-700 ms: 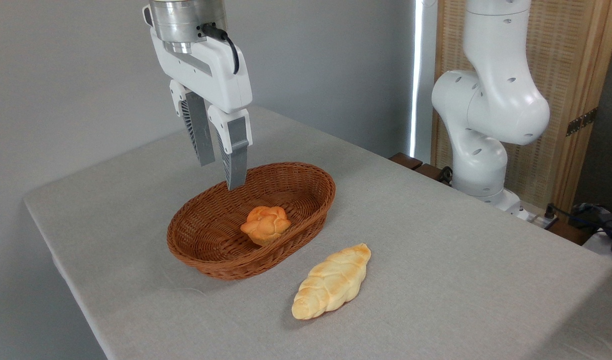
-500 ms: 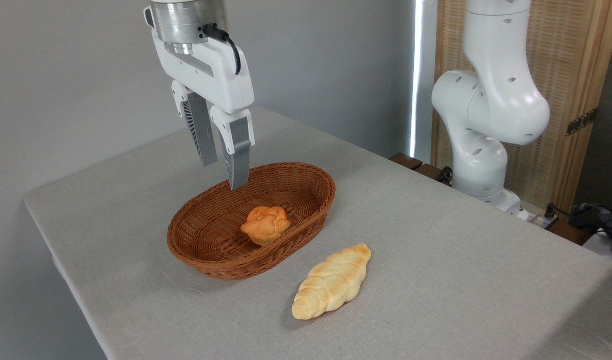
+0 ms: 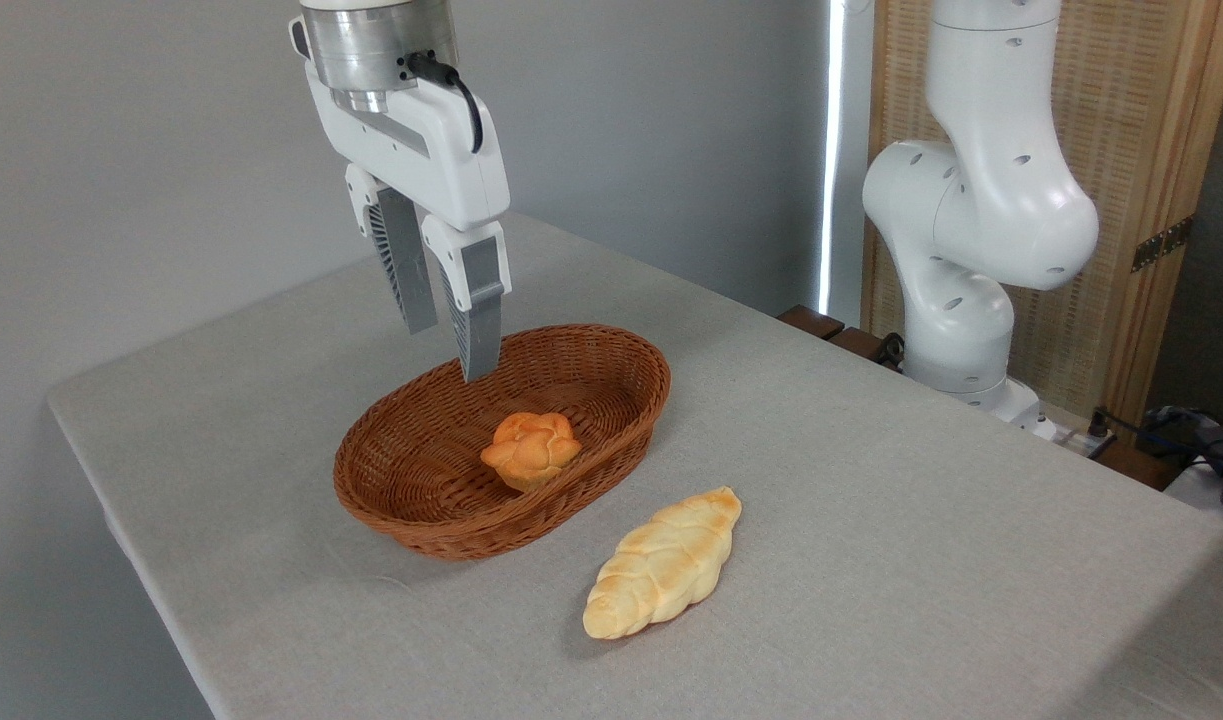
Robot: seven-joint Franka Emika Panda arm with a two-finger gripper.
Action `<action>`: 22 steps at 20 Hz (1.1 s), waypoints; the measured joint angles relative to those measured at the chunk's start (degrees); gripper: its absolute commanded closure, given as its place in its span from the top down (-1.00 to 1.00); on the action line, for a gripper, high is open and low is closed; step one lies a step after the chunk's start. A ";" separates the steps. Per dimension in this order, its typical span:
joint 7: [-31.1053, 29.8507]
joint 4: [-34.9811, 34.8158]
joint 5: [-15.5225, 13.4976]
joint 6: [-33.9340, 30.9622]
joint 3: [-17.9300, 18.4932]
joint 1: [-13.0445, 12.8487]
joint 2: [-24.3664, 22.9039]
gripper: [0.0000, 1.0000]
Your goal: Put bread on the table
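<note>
Grey cloth is covering the table [image 3: 871, 520], and we are hanging our gripper [image 3: 451, 350] above the back-left rim of the wicker basket [image 3: 411, 500], its fingers fully open and holding nothing. Inside the basket the bread [image 3: 531, 448] is sitting alone, right of centre by the near wall. We are judging it best to shift right and descend straight over the bun. A braided loaf [image 3: 663, 576] is lying outside on the cloth.
</note>
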 measured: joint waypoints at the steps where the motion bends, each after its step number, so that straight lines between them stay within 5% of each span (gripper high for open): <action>1: 0.00 -0.83 -0.12 0.09 -0.03 -0.56 -0.10 1.00; 8: -0.04 -10.97 -0.18 9.11 -0.35 -6.95 -1.09 1.00; 14: 3.39 -21.27 0.23 13.76 -0.38 -8.90 -5.08 1.00; 22: 7.11 -24.55 3.40 13.79 -0.40 -10.38 -5.29 1.00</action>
